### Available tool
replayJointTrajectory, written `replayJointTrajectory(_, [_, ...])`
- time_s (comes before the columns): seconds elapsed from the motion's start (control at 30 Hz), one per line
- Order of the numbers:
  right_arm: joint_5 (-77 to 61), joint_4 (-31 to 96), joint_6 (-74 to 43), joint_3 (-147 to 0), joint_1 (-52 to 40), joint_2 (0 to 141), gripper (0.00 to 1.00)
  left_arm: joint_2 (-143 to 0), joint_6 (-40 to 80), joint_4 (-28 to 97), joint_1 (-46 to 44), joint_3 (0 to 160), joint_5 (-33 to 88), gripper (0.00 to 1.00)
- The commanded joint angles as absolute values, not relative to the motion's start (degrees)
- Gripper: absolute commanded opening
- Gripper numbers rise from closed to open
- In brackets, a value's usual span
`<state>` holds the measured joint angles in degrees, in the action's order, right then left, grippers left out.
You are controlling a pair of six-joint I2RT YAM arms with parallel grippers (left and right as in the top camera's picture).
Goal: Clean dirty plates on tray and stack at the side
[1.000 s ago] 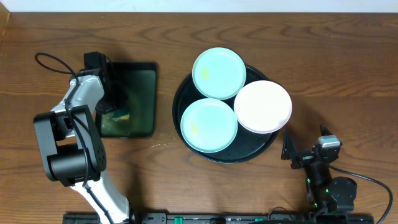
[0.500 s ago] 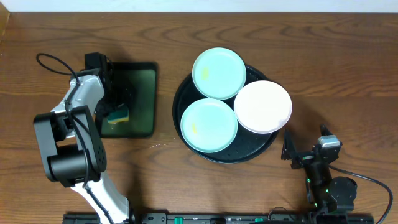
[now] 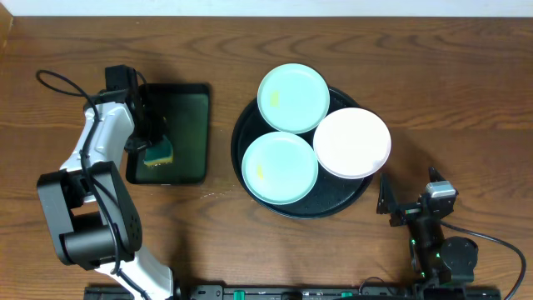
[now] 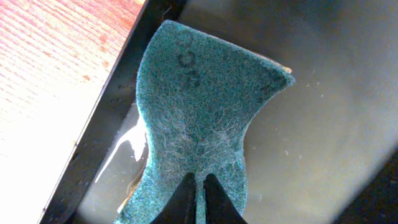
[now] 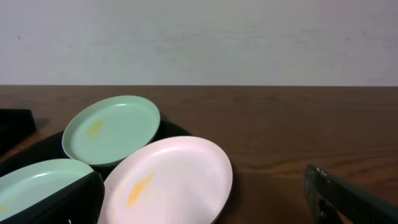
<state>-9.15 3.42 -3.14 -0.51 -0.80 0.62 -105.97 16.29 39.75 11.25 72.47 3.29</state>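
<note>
Three plates lie on the round black tray (image 3: 250,125): a mint plate (image 3: 293,97) at the back, a mint plate (image 3: 280,167) at the front left, a white plate (image 3: 352,142) at the right. Each bears a yellow smear. In the right wrist view the white plate (image 5: 168,180) is nearest, with the back mint plate (image 5: 112,129) behind it. My left gripper (image 3: 155,148) is shut on a green sponge (image 4: 199,124), held just over the dark green rectangular tray (image 3: 187,133). My right gripper (image 3: 391,204) is open and empty, raised at the front right of the round tray.
The dark green rectangular tray (image 4: 323,106) looks wet, with its rim beside bare wood at the left. A black cable (image 3: 58,79) loops off the left arm. The right arm's base (image 3: 441,254) sits at the front right table edge.
My left gripper has lifted the sponge off the rectangular tray's floor and shifted slightly left and back. The right arm and the plates have not moved.
</note>
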Motion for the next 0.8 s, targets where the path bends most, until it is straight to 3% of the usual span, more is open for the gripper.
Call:
replayJointTrajectory(0.0, [-9.0, 3.5, -2.5, -0.3, -0.3, 0.3, 0.99, -105.7, 16.6, 39.9, 11.4, 72.0, 3.3, 0.61])
replayJointTrajectory(0.03, [-9.0, 3.5, -2.5, -0.3, -0.3, 0.3, 0.99, -105.7, 16.5, 39.7, 11.4, 72.0, 3.0, 0.77])
replayJointTrajectory(0.07, [-9.1, 3.5, -2.5, -0.3, -0.3, 0.3, 0.99, -105.7, 16.4, 39.4, 11.4, 72.0, 1.8, 0.85])
replayJointTrajectory(0.53, [-9.0, 3.5, -2.5, -0.3, -0.3, 0.3, 0.99, -112.0, 16.2, 38.3, 11.4, 72.0, 3.0, 0.86])
replayJointTrajectory(0.63, [-9.0, 3.5, -2.5, -0.3, -0.3, 0.3, 0.99, -112.1, 16.1, 37.9, 11.4, 72.0, 3.0, 0.76])
replayJointTrajectory(0.7, [-9.1, 3.5, -2.5, -0.3, -0.3, 0.3, 0.99, -112.1, 16.2, 37.4, 11.4, 72.0, 3.0, 0.54])
replayJointTrajectory(0.77, [-9.0, 3.5, -2.5, -0.3, -0.3, 0.3, 0.99, -112.1, 16.2, 37.4, 11.4, 72.0, 3.0, 0.4])
